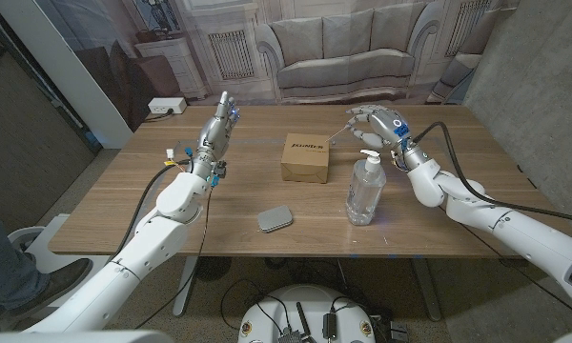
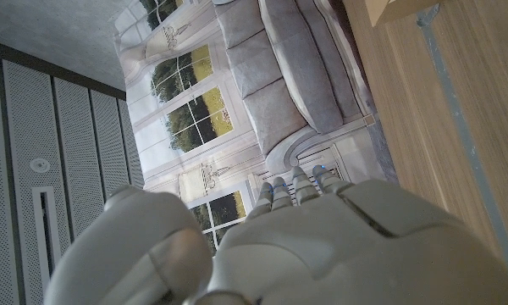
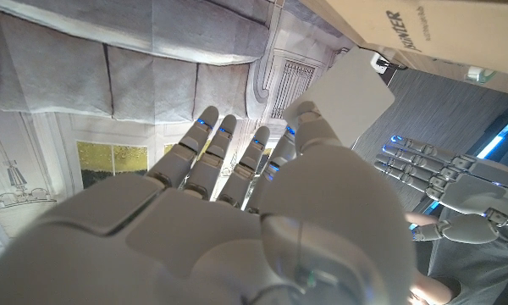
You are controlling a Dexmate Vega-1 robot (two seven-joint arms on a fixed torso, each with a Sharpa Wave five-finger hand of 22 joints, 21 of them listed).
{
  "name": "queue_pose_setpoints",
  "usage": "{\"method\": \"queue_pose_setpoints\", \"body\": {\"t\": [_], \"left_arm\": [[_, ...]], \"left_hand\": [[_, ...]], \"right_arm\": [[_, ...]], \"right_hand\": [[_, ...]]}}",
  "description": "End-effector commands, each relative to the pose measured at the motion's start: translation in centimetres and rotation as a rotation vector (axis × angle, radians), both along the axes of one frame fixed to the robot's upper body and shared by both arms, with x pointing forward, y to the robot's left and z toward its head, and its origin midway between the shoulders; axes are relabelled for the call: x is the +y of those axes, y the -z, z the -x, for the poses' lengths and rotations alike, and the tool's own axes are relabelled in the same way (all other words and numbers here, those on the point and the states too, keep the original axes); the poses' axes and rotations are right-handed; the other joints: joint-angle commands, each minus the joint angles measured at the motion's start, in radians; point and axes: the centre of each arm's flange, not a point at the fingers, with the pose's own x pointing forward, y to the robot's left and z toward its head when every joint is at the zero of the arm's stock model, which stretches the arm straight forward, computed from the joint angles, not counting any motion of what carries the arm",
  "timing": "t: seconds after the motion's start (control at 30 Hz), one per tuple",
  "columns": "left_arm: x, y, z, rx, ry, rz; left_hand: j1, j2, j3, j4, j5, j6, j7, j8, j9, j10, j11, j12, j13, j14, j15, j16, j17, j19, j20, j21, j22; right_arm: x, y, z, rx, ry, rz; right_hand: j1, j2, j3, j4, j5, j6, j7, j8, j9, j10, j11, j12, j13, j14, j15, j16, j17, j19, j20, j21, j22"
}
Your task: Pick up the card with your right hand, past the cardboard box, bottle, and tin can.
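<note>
Your right hand (image 1: 379,125) is raised above the far right part of the brown wooden table (image 1: 124,205), beyond the clear plastic pump bottle (image 1: 365,191) and to the right of the small brown cardboard box with dark printing on its top (image 1: 305,157). From the head view you see a thin pale card (image 1: 341,132) held at its fingertips, reaching toward the box; the grip itself is too small to read there. Your right wrist view makes it plainer: the flat grey-white card (image 3: 349,97) is pinched against the tip of a finger (image 3: 309,127), while the other fingers lie side by side, nearly straight. That same view shows the box's printed side (image 3: 440,30) close beside the card, and your left hand (image 3: 444,178) in the distance with its fingers spread.

In the head view your left hand (image 1: 219,122) stands at the far left of the table, fingers extended and holding nothing. The left wrist view shows the palm side of that hand (image 2: 322,246), with the thumb and fingertips visible there.

The flat grey rectangular tin (image 1: 275,218) lies on the near part of the table, well apart from both hands, seen in the head view.
</note>
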Motion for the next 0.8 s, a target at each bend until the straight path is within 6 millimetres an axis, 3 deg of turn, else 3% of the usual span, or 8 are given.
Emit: {"method": "queue_pose_setpoints", "body": {"t": [0.03, 0.8], "left_arm": [[0.4, 0.0, 0.4, -0.013, 0.005, 0.004], [0.7, 0.6, 0.4, -0.003, 0.010, -0.004]], "left_hand": [[0.003, 0.008, -0.007, -0.001, 0.007, 0.004, -0.002, -0.005, 0.004, 0.006, 0.001, 0.000, 0.002, -0.003, 0.003, -0.001, 0.004, -0.009, -0.047, -0.005, 0.002], [0.005, 0.009, -0.010, -0.001, 0.007, 0.006, -0.003, -0.004, 0.004, 0.006, 0.001, -0.001, 0.002, -0.003, 0.003, -0.001, 0.004, -0.009, -0.047, -0.006, 0.002]], "right_arm": [[-0.3, -1.6, 1.4, -0.028, 0.045, -0.006], [-0.6, -5.1, 4.8, -0.005, 0.093, -0.061]], "right_hand": [[0.007, 0.005, -0.004, 0.002, -0.002, 0.007, -0.003, 0.011, 0.005, 0.010, 0.001, 0.001, 0.005, -0.002, -0.154, -0.002, 0.005, -0.004, -0.110, 0.001, 0.004], [0.007, 0.006, -0.010, 0.005, -0.003, 0.000, 0.001, 0.022, 0.018, 0.006, 0.001, -0.003, 0.005, -0.007, -0.151, -0.003, 0.005, -0.013, -0.106, -0.006, 0.003]]}}
